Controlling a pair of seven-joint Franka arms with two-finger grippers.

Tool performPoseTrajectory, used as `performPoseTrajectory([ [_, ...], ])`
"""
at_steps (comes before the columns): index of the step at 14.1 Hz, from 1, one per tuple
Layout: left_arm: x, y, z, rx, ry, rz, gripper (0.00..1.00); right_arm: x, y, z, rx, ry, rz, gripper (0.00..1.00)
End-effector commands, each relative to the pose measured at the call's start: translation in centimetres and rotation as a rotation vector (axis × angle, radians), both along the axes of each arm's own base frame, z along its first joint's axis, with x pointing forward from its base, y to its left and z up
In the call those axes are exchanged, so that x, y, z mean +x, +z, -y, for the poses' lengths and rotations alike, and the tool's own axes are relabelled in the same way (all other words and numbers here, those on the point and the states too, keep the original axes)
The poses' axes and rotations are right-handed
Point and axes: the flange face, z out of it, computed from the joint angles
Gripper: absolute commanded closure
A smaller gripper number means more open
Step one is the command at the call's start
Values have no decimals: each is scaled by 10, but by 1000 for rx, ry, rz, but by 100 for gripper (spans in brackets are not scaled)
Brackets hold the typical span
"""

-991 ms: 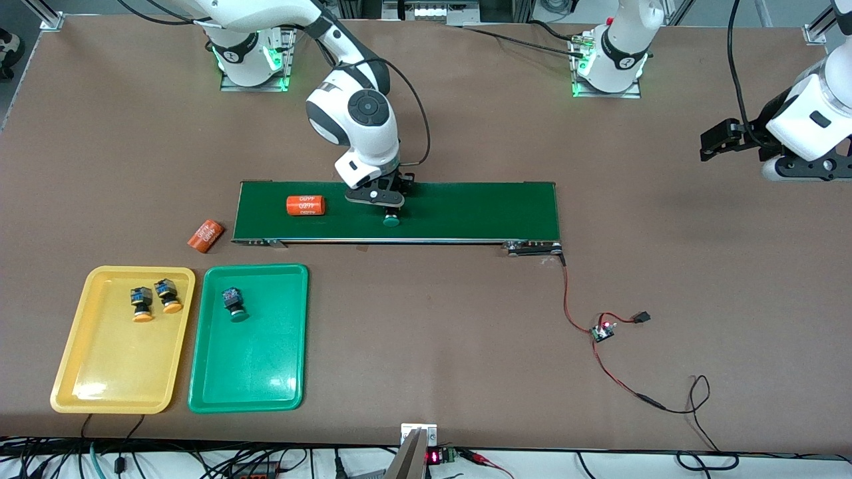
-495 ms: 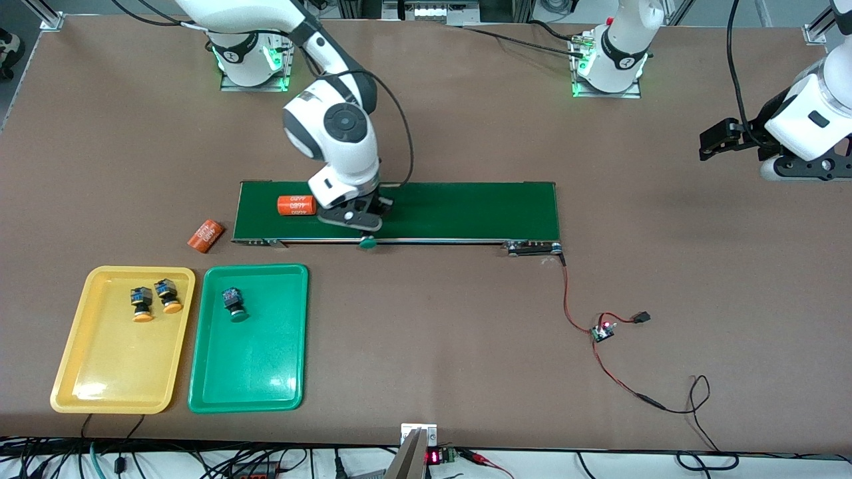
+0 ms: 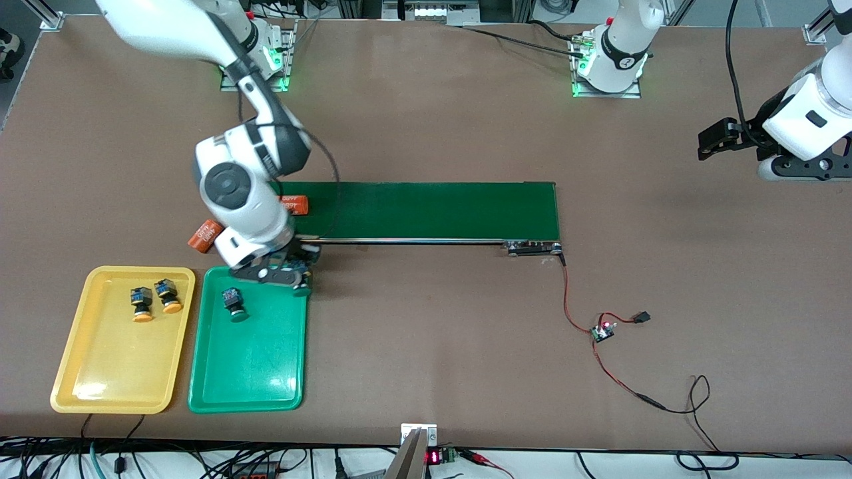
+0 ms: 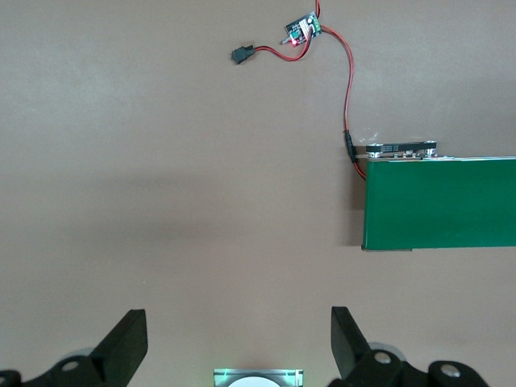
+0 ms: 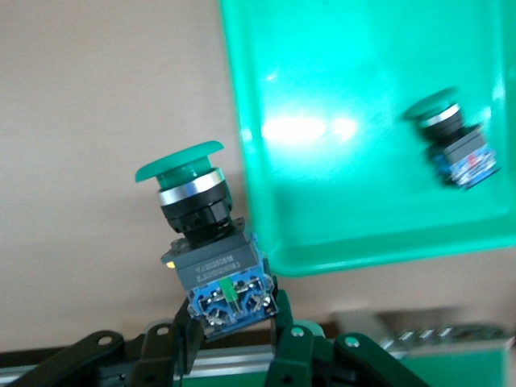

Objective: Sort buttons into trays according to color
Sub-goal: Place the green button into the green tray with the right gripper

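The green-capped button has been lifted off the belt and carried to the green tray's corner, clamped by its blue base in the closed right pincer. Release into that tray is judged next. Wide open, the left pincer waits over bare desk.

White numerals stood on the 2 orange cylinders, one on the bench, the other on the conveyor belt at its left end, but none could be read. A red display glowed at the bench's 6 o'clock edge, unreadable.
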Motion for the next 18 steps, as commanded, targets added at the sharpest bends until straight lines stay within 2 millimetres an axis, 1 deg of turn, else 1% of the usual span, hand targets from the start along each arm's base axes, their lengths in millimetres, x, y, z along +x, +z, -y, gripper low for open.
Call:
performPoseTrajectory([
  [1,-3,7,2,24,-8,2,0,21,-29,15,3,43,-5,97],
  [2,-3,7,2,24,-8,2,0,23,-39,22,-2,43,-8,96],
  [3,-3,7,2,24,-8,1,0,26,-48,33,-4,45,-18,96],
  [4,-3,7,3,24,-10,1,0,29,-54,40,-4,56,-24,94],
  [7,-3,7,2,24,-8,1,0,38,-67,59,-14,87,-1,92],
  [8,-3,7,3,24,-10,1,0,42,-73,68,-18,95,12,88],
  [10,-3,7,3,24,-8,1,0,45,-82,79,-19,106,26,85],
  [11,-3,7,3,24,-8,1,0,46,-84,83,-17,102,27,75],
  [12,-3,7,3,24,-8,-1,0,46,-86,84,-16,101,29,59],
  [13,-3,7,3,24,-8,-1,0,48,-84,85,-14,102,39,55],
  [14,-3,7,3,24,-8,1,0,49,-81,85,-9,95,46,26],
  [15,-3,7,3,24,-8,-1,0,50,-77,85,-5,92,52,0],
  [17,-3,7,3,24,-8,-1,0,51,-63,84,-2,99,68,0],
  [18,-3,7,4,24,-10,-1,0,52,-49,84,-1,97,78,0],
])
